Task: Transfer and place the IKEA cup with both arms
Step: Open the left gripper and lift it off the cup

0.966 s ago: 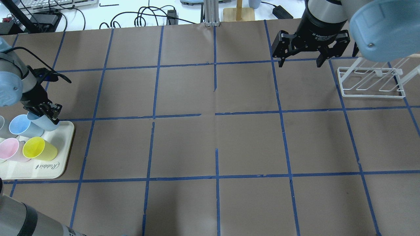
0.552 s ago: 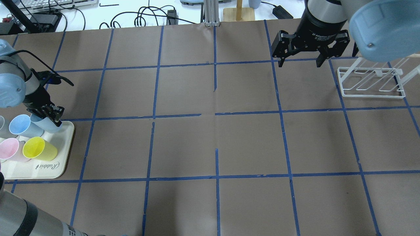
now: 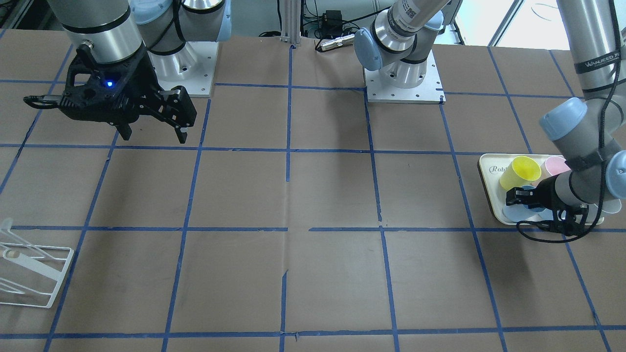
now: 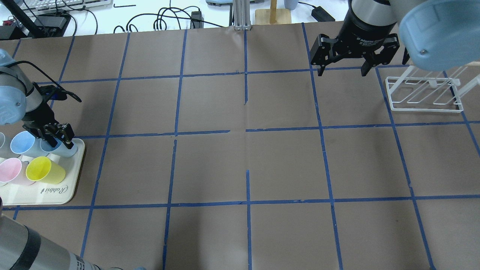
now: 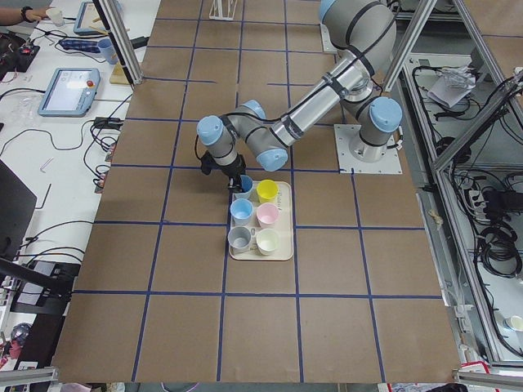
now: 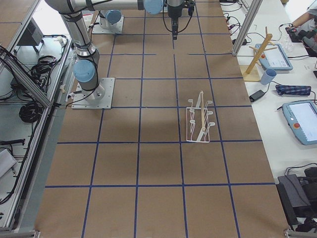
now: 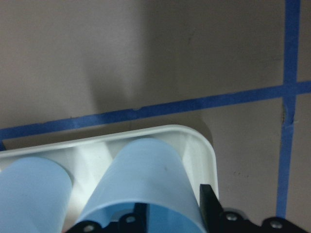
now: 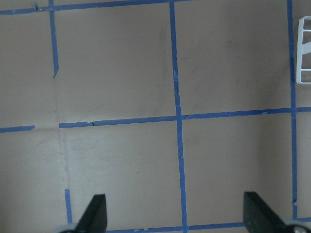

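The IKEA cup, a pale light-blue tumbler, stands at the far right corner of the cream tray. My left gripper is opening at its rim, with one finger inside and one outside. The left wrist view shows the cup close up, leaning over the tray corner. In the front-facing view the left gripper sits over the cup. My right gripper hangs open and empty above the far right of the table, and it also shows in the front-facing view.
The tray also holds a second light-blue tumbler, a yellow one, a pink one and a grey one at the frame edge. A white wire rack stands at the far right, beside my right gripper.
My left gripper has shifted slightly nearer in the overhead view, and the light-blue cup moved with it toward the tray's corner. The right arm has barely moved.
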Tool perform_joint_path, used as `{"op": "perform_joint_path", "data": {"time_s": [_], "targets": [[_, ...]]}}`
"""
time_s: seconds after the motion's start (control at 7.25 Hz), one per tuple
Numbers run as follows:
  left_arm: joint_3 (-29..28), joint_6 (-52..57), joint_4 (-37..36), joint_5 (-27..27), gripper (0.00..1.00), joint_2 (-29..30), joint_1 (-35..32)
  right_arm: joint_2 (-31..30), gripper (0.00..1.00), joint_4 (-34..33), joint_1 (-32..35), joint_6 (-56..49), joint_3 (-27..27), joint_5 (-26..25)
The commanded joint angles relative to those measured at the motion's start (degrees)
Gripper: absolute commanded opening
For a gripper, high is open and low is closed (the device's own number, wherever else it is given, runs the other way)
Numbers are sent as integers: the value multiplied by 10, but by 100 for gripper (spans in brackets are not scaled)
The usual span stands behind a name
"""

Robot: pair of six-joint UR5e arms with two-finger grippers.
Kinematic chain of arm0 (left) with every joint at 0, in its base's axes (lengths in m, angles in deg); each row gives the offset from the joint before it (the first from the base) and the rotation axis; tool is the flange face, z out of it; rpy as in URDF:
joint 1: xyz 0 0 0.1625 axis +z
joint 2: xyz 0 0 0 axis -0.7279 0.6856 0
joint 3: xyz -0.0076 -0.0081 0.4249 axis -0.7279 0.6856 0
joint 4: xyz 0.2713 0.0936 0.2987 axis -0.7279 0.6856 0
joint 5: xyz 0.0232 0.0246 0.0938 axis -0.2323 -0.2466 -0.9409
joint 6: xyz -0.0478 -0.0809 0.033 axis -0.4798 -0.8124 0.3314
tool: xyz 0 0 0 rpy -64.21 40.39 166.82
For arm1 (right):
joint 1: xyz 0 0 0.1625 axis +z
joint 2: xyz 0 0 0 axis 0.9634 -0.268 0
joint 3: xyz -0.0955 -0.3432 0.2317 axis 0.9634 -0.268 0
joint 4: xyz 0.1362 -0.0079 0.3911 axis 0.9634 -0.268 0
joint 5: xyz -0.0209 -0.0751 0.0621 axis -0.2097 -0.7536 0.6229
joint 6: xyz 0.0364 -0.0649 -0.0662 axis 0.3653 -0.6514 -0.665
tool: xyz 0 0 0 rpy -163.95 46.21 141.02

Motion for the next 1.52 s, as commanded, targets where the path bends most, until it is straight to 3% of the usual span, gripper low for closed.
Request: {"op": "perform_joint_path", "data": {"time_s": [0.0, 0.55, 0.69, 0.83, 1.1, 1.38], "targets": [[-10, -1, 30, -1, 100, -13, 4, 0, 100, 1, 0, 0, 1, -1], [-25, -9, 78, 11, 100, -62, -9, 0, 100, -1, 0, 0, -1, -1], [-52, -21, 123, 29, 100, -83, -24, 1, 100, -1, 0, 0, -1, -1], [-101, -65, 197, 59, 100, -102, -46, 0, 100, 1, 0, 1, -1, -1], [-182, -140, 271, 62, 100, -131, -109, 1, 100, 1, 0, 0, -2, -1], [-185, -219, 297, 78, 100, -172, -189, 0, 100, 1, 0, 0, -2, -1]]}}
